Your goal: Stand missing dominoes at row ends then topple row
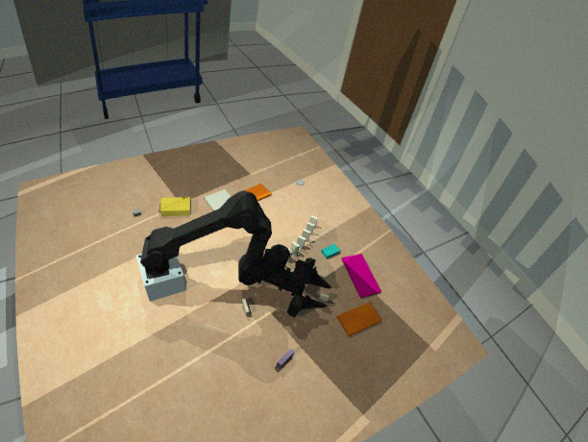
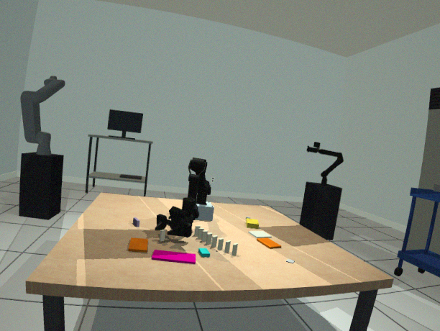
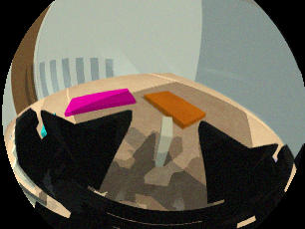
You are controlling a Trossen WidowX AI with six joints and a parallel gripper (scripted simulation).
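A row of several cream dominoes (image 1: pixel 301 240) (image 2: pixel 214 241) stands upright; in the top view its near end is partly behind the arm. My gripper (image 1: pixel 329 295) (image 3: pixel 166 119) is open, low over the table, off the near end of the row. A cream domino (image 2: pixel 162 235) (image 3: pixel 163 141) stands between the spread fingers, with a gap to each finger in the wrist view. It is well apart from the row. Another cream domino (image 1: pixel 246 306) is on the table between the arm's base and the gripper; I cannot tell whether it stands or lies.
A magenta block (image 1: pixel 361 276) (image 2: pixel 173 257) and an orange block (image 1: pixel 359 319) (image 2: pixel 138 245) lie beyond the fingertips. A teal block (image 1: pixel 330 251) (image 2: pixel 204 252) lies beside the row. A purple block (image 1: pixel 285 359) is off to one side; a yellow block (image 1: pixel 175 207) lies on the other.
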